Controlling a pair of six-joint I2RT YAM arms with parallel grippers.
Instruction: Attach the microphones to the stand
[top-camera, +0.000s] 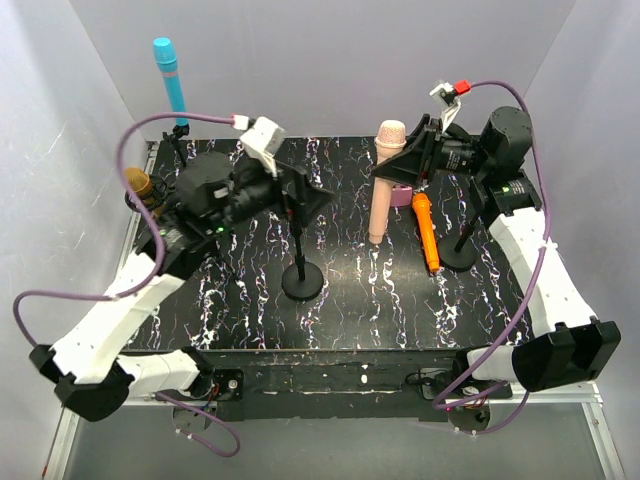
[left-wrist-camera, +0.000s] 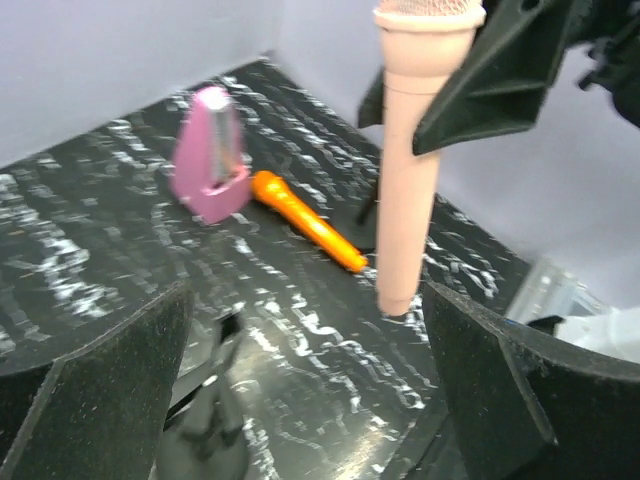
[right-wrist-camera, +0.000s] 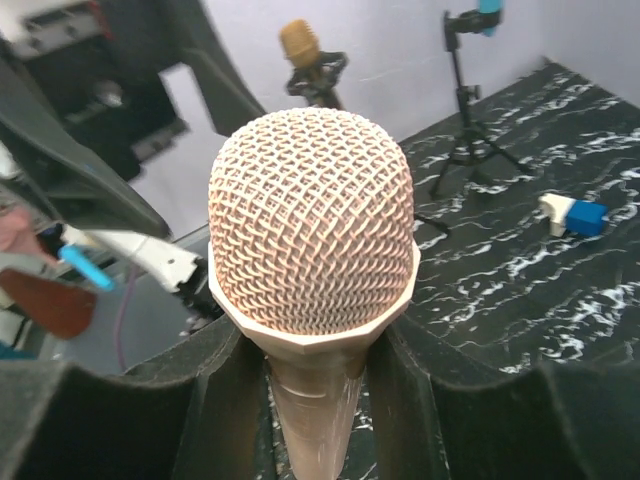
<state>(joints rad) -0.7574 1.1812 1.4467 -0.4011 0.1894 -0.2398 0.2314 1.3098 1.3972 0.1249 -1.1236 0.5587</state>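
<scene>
So the right gripper (right-wrist-camera: 318, 395) is clamped on the pink-cream mic (top-camera: 383, 185), fingers squeezing it just under the mesh head. It's held upright, head up, over the right half of the desk (top-camera: 350, 320). Its bottom end hangs well clear of the surface.

The orange mic (top-camera: 426, 232) is lying flat just to the right of it, with the mauve block (left-wrist-camera: 210, 155) near its head end.

The left gripper (left-wrist-camera: 305, 310) is spread wide and holding nothing, sitting up by the top of the round-base stand (top-camera: 301, 278) in the middle of the desk.

The blue mic (top-camera: 167, 75) sits up on a tripod stand (right-wrist-camera: 465, 130) at the back left corner, and the gold mic (top-camera: 137, 183) is at the left edge.
</scene>
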